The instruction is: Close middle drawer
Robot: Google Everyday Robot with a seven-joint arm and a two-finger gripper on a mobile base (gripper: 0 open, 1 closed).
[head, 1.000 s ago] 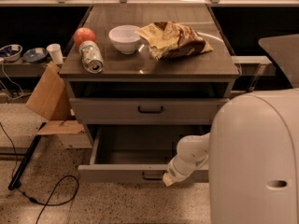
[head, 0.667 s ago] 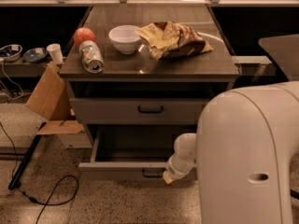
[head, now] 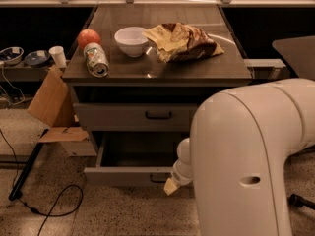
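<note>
The middle drawer is the grey one pulled open under the cabinet's closed top drawer. Its inside looks empty. Its dark pull handle shows only in part, beside the gripper. My gripper is at the right half of the drawer's front panel, its cream tip at or against the panel next to the handle. My big white arm fills the lower right and hides the drawer's right end. The lowest drawer is out of view.
On the cabinet top stand an apple, a tipped can, a white bowl and a crumpled bag. A cardboard box, a dark pole and a cable lie left. A cup sits on a left shelf.
My arm's white body has swung left and now covers more of the right side. The gripper stays at the drawer front. The drawer looks slightly less far open.
</note>
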